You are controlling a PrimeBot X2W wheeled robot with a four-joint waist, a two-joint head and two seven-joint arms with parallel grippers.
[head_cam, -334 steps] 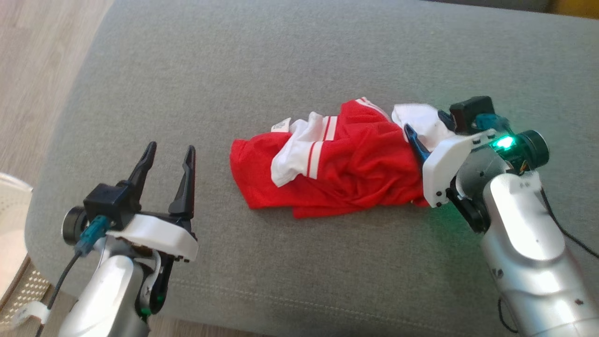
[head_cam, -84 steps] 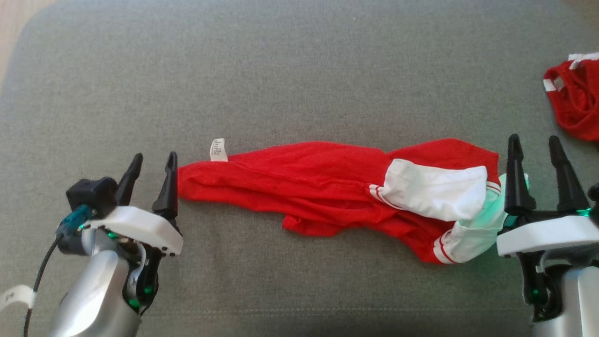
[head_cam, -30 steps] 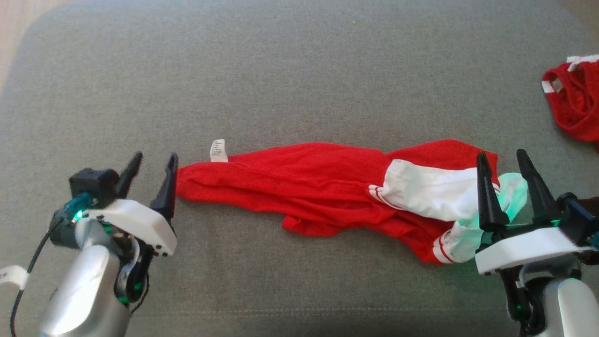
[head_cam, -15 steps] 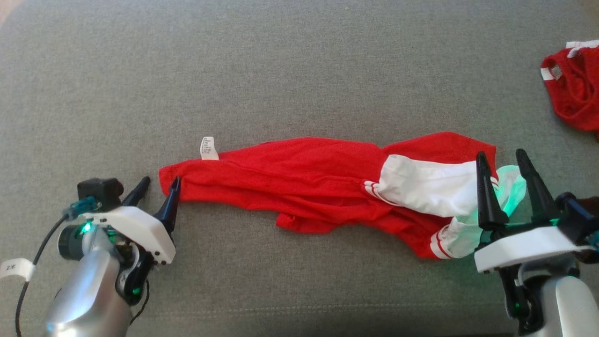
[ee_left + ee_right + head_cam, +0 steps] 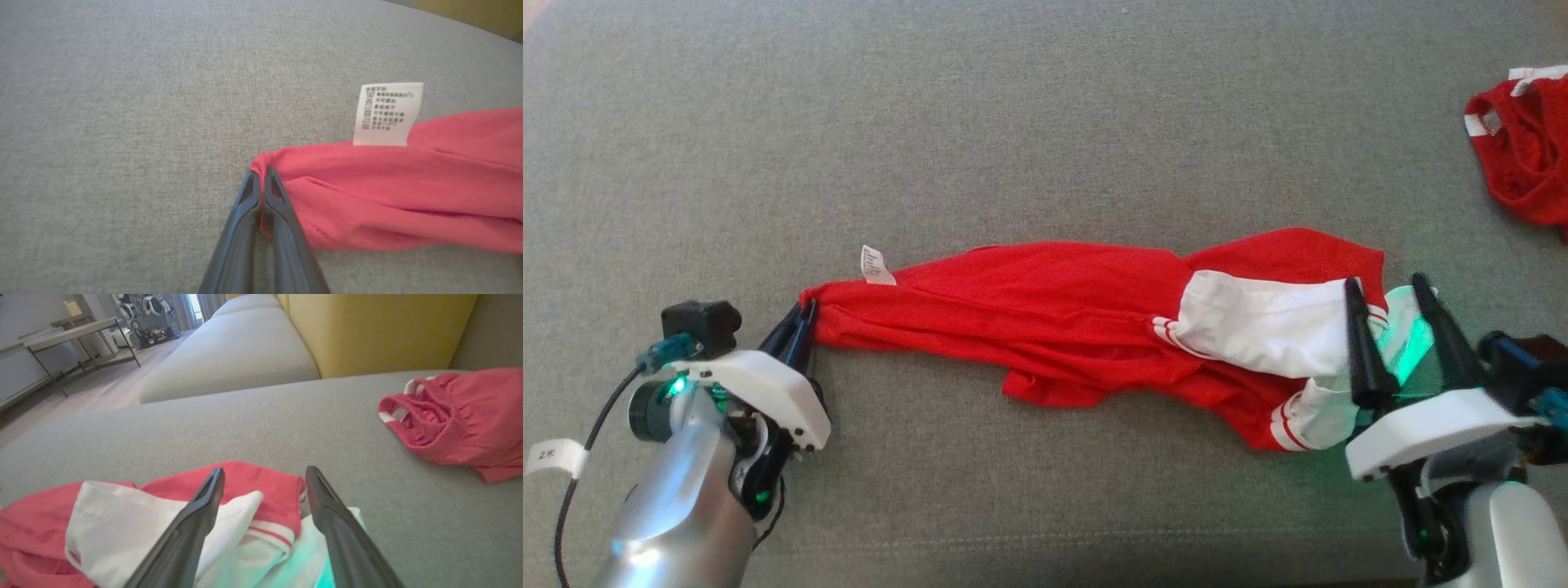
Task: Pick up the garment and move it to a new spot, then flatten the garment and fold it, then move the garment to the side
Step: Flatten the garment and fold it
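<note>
Garment [image 5: 1078, 327] update: it's lying strung out in a long, rumpled red band across the middle of the grey cushion [image 5: 1013, 122]. The care label [image 5: 874, 265] sticks up near its left end and the white sleeve [image 5: 1258, 322] is bunched at the right end.

The big change is on the left. Half a second ago the left tool [image 5: 799, 322] had its fingers apart on either side of that left tip. Now they're pinched right together with a small fold of red cloth between them, and the left wrist view shows the fabric puckered into the tips. The head camera has shifted a little as well, so I wouldn't read much into the cloth's position.

The right tool [image 5: 1385, 280] hasn't changed. Its jaws are spread wide, one finger on each side of the white sleeve end, with nothing clamped. I can't tell if the tips actually touch the fabric.

My read is that one of the two grips for the flattening stage is done. The right side probably needs to close on the sleeve end before any pull, otherwise the left will just drag the whole thing along. That left bite also looks small, just the very edge, so it could slip under tension.

The second red piece [image 5: 1519, 155] sits well apart at the cushion's far right and isn't involved.
</note>
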